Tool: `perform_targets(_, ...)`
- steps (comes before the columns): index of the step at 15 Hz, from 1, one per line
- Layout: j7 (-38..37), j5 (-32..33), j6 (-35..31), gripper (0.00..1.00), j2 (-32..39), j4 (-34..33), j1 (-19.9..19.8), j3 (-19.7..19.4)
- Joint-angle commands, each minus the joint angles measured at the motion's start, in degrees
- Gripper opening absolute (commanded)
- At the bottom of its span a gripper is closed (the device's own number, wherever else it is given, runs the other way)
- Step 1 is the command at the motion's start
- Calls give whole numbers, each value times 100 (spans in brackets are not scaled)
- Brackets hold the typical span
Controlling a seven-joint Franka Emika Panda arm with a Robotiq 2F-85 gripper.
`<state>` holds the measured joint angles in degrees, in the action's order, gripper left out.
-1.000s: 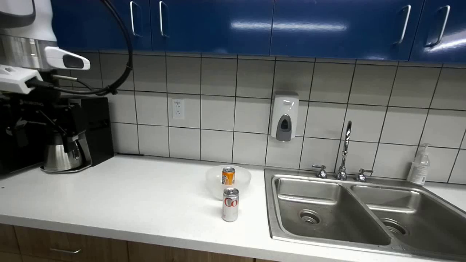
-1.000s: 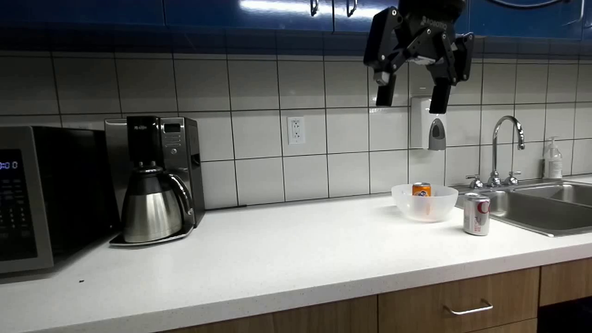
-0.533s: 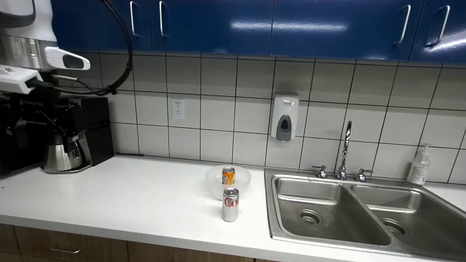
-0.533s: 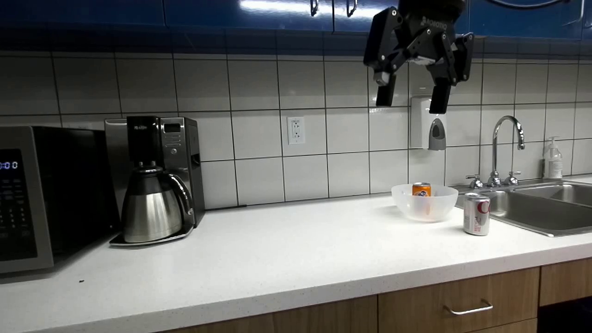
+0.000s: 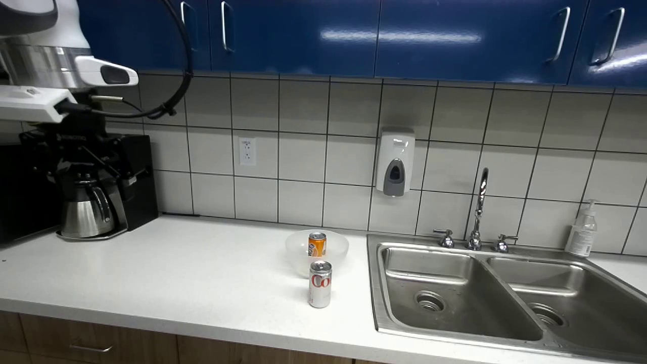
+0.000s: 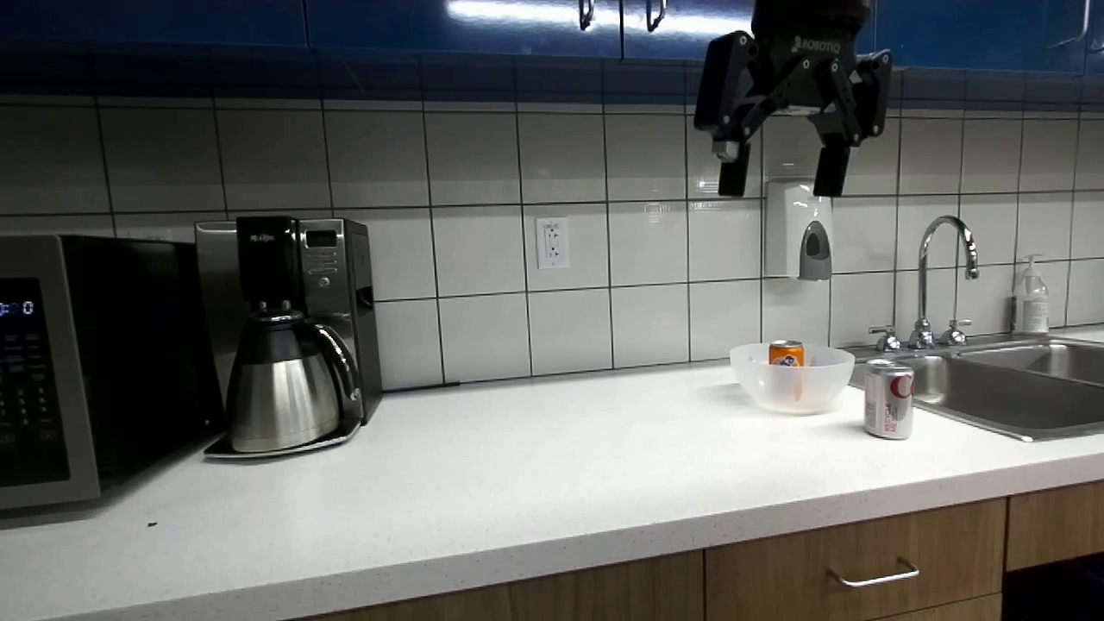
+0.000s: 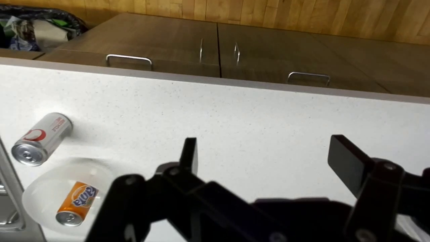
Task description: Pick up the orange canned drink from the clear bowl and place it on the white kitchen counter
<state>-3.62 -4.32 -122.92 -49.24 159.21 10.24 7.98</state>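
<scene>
You are looking at a white kitchen counter (image 6: 517,466). On it, a clear bowl (image 6: 759,384) is sitting upright, and a silver-white can (image 6: 888,401) is standing just beside it, closer to the counter's front. A steel sink (image 5: 508,290) is sitting recessed in the counter near both. Well apart from these, a coffee maker (image 6: 328,297) is standing next to a microwave (image 6: 129,362), and a tiny dark speck (image 6: 152,523) is lying near the microwave.

The orange canned drink (image 7: 78,202) stands upright in the clear bowl (image 6: 759,379), silvery top up. The translucent bowl rests on the white kitchen counter (image 6: 561,448), far side, at right in an exterior view.
</scene>
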Motion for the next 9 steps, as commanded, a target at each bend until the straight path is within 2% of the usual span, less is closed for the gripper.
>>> perform_targets(1,-160,341,-357,100,128,-9,-393,77)
perform_targets(9,-191,668,-1482,100,841,-1,-1092,-176)
